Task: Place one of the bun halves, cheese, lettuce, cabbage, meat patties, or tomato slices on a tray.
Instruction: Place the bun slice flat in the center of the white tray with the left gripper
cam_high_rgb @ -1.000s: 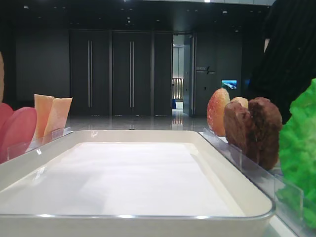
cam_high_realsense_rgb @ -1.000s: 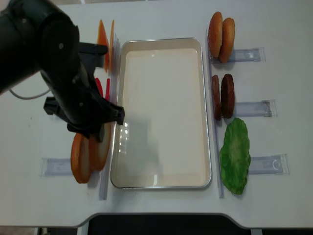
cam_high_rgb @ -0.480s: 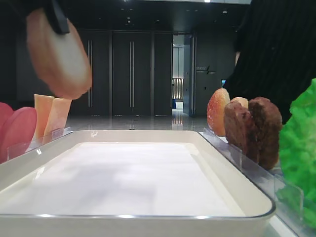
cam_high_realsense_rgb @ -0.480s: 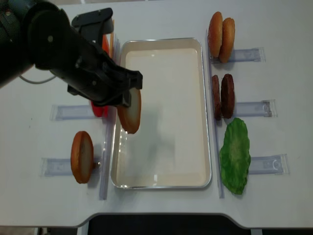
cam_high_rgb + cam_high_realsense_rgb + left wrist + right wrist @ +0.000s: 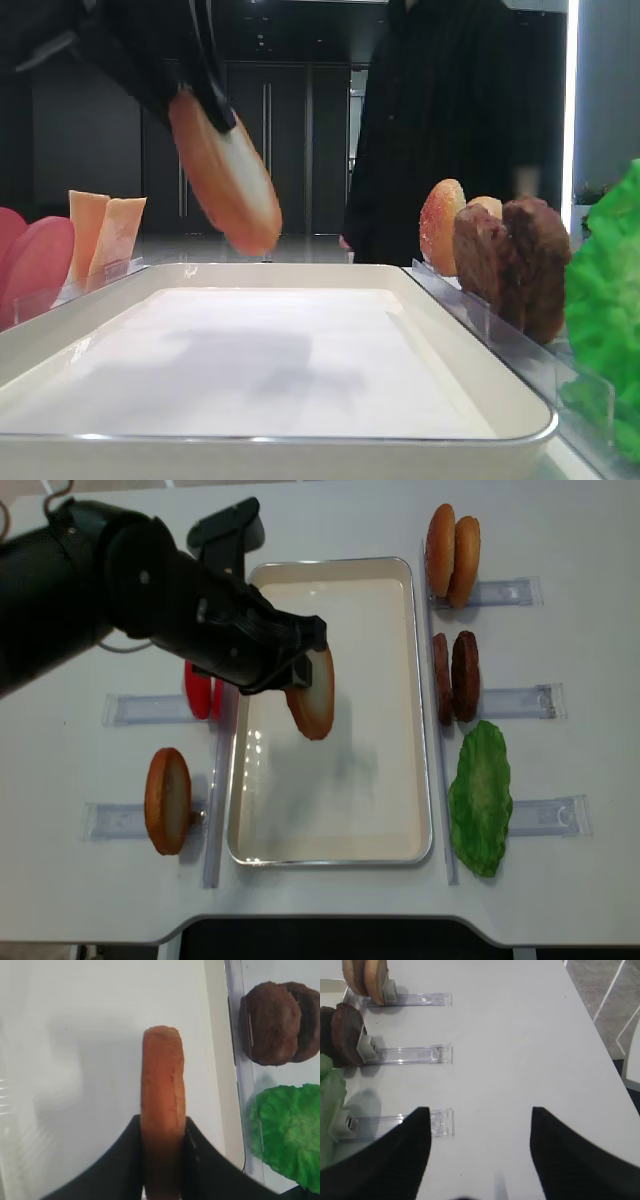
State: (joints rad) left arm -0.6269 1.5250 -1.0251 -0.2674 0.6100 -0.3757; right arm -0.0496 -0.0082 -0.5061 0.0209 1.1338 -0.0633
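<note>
The black left gripper is clamping a round golden-brown bun half on edge (tilted), hanging above the flat floor of the large white rectangular tray. The right gripper's dark fingers are standing apart, gripping nothing.

You cannot see the lower part of the held bun half in the left wrist view: the black fingers cover both its flanks and the bottom edge cuts it off. In the low exterior view the lettuce runs off the right edge, and the pink-red discs off the left. The right wrist view shows only two dark, blurred fingers cut by the bottom edge, with the lettuce and meat patties clipped at the left. Overhead, the left arm hides the cheese and part of the red discs.
</note>
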